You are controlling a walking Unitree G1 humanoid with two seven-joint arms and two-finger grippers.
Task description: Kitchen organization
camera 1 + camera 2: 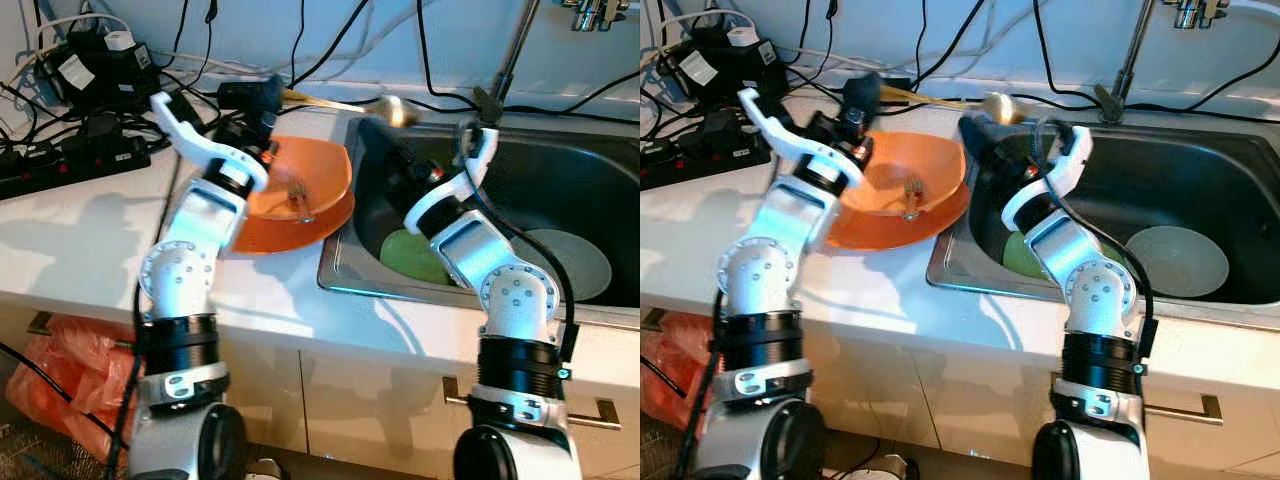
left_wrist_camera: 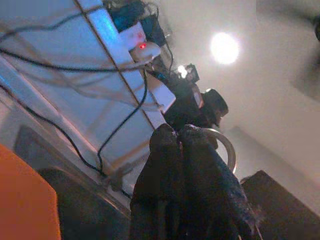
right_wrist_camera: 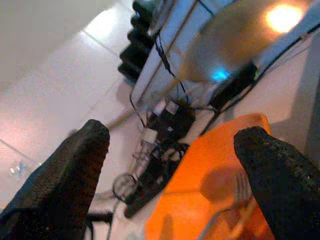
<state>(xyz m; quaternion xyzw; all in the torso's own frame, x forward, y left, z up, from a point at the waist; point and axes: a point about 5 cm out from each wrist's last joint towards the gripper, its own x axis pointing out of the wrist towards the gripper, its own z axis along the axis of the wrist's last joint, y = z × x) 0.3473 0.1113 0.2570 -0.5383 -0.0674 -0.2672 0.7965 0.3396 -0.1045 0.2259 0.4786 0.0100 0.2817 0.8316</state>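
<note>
Two stacked orange plates (image 1: 320, 170) sit on the white counter beside the sink, with a fork (image 1: 298, 200) lying in the upper one. A gold ladle (image 1: 392, 108) is held in the air near the sink's back left corner, handle pointing left. My left gripper (image 1: 260, 98) is raised over the plates' far rim, and its fingers (image 2: 172, 131) are shut. The ladle's handle ends right at it, held in its fingers. My right gripper (image 1: 372, 135) is open at the sink's left rim, facing the plates (image 3: 210, 165). A green plate (image 1: 408, 255) lies in the sink below it.
The steel sink (image 1: 340, 250) also holds a pale grey plate (image 1: 575, 262), and the faucet (image 1: 512, 55) rises behind it. Power strips and tangled cables (image 1: 80, 150) crowd the counter's back left. An orange bag (image 1: 55, 370) hangs from the cabinet handle at left.
</note>
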